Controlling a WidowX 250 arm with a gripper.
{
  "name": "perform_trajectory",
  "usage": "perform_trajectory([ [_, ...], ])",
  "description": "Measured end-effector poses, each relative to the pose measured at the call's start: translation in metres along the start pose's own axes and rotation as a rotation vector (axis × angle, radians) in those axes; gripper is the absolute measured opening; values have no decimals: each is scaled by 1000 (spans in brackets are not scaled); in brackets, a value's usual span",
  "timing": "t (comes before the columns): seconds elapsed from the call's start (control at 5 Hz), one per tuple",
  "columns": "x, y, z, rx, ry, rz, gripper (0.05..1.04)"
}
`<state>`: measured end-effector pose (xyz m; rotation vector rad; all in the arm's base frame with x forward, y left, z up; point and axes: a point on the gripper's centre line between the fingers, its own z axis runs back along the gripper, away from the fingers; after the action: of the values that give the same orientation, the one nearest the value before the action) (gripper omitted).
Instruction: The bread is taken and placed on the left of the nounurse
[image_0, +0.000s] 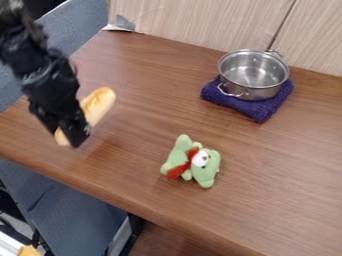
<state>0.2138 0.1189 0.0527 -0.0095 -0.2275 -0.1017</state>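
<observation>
Camera view, counts first: one small loaf of bread, one green plush toy with a red piece at its neck, one two-handled metal pot, one purple cloth under the pot, one brown wooden table. The arm comes in at the upper left and slants down over the table's left part. I have the black gripper hanging at a tilt, tips lowest, leaning a little to the right of the view. It is closed on the bread, which sticks out on both sides of it, its upper end angled toward the pot. Loaf lies up and left of the toy in the view, well apart from it. Whether it touches the wood, I cannot tell.
</observation>
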Motion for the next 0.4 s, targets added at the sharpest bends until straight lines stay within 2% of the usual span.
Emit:
perform_trajectory([
  [0.2,-10,-2,-12,2,7,-36,592],
  [0.4,-9,2,-14,25,4,-38,592],
])
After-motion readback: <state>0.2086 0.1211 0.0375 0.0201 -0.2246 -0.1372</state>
